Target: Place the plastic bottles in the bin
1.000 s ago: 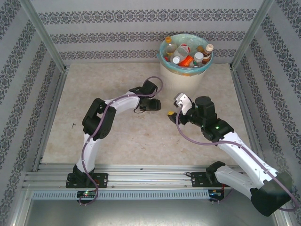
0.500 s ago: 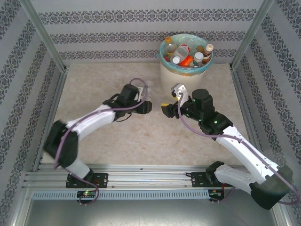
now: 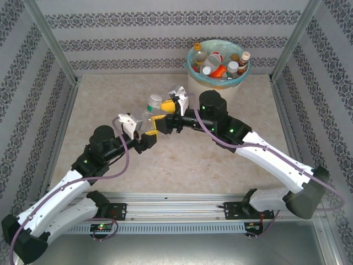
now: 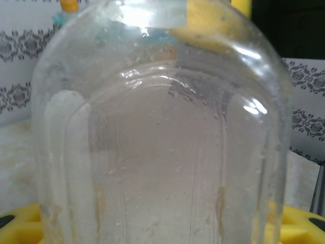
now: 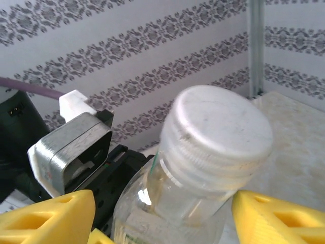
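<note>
A clear plastic bottle [image 3: 154, 110] with a white cap is roughly upright in the air left of the table's middle. My left gripper [image 3: 150, 134] is closing on its lower body; in the left wrist view the bottle [image 4: 162, 142] fills the frame between the yellow fingertips [image 4: 20, 223]. My right gripper [image 3: 164, 114] is open, and its yellow fingers [image 5: 45, 218] straddle the bottle [image 5: 213, 137] just below the cap. The cream-white bin [image 3: 207, 91] with a teal liner stands at the back, holding several bottles [image 3: 218, 63].
Patterned walls and metal frame posts [image 3: 52, 47] close in the table on three sides. The rail [image 3: 176, 210] carrying both arm bases runs along the near edge. The left arm reaches up from the near left side.
Both grippers have swung left and met near the middle. A white-capped bottle now sits between them, where none showed before. The left arm has lifted its gripper well above the table.
</note>
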